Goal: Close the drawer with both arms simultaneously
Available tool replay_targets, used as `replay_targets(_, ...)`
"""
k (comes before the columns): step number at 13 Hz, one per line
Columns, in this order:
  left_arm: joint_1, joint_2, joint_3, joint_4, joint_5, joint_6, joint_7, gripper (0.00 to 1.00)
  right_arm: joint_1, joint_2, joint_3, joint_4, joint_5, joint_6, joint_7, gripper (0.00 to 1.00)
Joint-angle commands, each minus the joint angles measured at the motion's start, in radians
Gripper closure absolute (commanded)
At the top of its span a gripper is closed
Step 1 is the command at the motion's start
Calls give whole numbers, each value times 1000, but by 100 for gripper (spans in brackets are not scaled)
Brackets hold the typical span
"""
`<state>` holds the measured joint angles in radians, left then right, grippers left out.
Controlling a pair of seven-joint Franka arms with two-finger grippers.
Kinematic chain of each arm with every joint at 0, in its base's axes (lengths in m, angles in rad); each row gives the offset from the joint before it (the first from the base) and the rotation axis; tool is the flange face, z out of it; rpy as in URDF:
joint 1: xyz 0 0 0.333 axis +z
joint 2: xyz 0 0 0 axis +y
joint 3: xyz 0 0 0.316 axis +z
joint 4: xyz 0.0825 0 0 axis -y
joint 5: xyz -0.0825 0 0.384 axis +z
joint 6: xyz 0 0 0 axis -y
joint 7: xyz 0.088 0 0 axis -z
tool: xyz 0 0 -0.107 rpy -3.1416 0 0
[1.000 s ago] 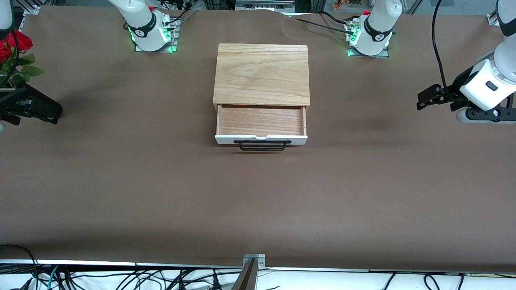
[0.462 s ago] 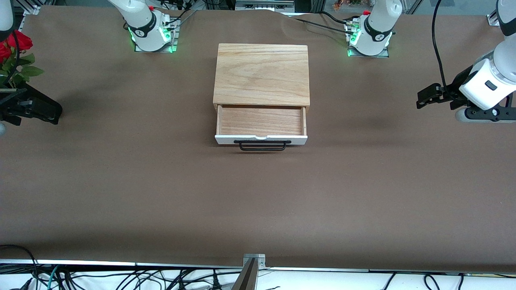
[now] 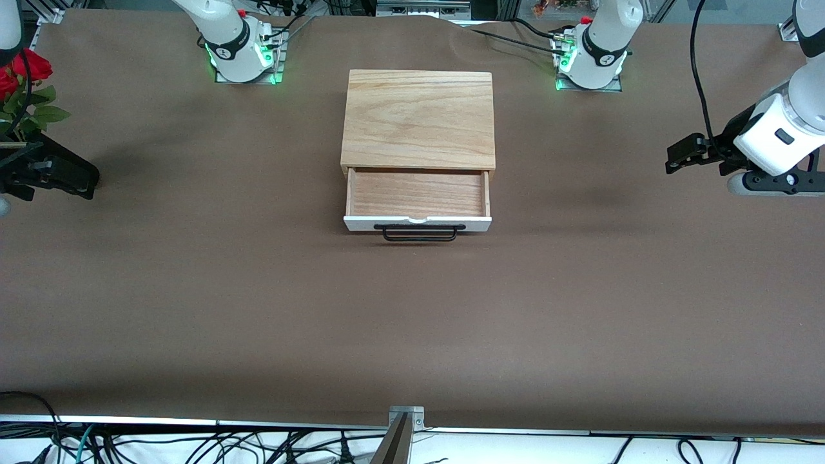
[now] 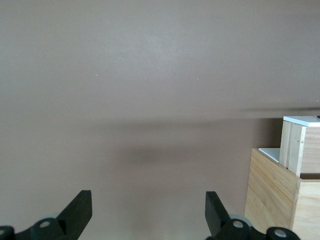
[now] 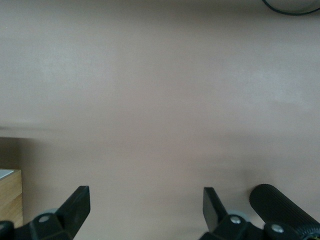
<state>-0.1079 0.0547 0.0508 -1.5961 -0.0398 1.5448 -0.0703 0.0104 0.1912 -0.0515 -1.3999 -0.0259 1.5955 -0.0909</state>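
The drawer (image 3: 417, 196) stands pulled out of the light oak box (image 3: 419, 119) at mid-table. Its white front panel (image 3: 417, 223) and black wire handle (image 3: 419, 232) face the front camera. My left gripper (image 3: 677, 158) is open and empty over the table at the left arm's end, well apart from the box. Its fingers stand wide in the left wrist view (image 4: 148, 212), where a corner of the box (image 4: 272, 195) shows. My right gripper (image 3: 87, 180) is open and empty at the right arm's end, with its fingers wide in the right wrist view (image 5: 145, 207).
Red roses (image 3: 22, 84) stand by the right gripper at the table's edge. A black ribbed cylinder (image 5: 280, 205) shows beside the right gripper's fingers. The brown table cover (image 3: 412, 322) stretches between the box and the front edge.
The left arm's hand has shifted very slightly. The drawer and the right gripper have not visibly moved.
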Motion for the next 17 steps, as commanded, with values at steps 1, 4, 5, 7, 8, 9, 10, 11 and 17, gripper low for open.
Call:
replay_targets(1,-7,-4,-2,28,5,-20,0,0,0,-9,4,-11,1,1,14,0)
replay_targets(4,-9,-4,-2,54,-2,-17,-6,0,0,-9,4,-11,0,1,16,0)
replay_targets(5,-21,-1,-3,59,-5,-17,-9,0,0,-9,4,-11,0,1,16,0)
replay_targets(7,-32,4,-2,59,-5,-17,-2,0,0,-9,4,-11,1,1,16,0)
replay_targets(8,-32,5,-2,59,-3,-17,-8,0,0,-9,4,-11,0,1,16,0)
replay_targets(9,-32,5,-2,59,-3,-17,-8,0,0,-9,4,-11,0,1,16,0)
replay_targets(10,-32,5,-2,59,-3,-17,-8,0,0,-9,4,-11,-2,1,16,0)
replay_targets(11,-32,5,-2,59,-3,-17,-8,0,-1,-9,2,-11,0,1,14,0)
replay_targets(17,-35,101,-2,59,-96,-11,-2,0,28,45,6,-11,24,18,26,0)
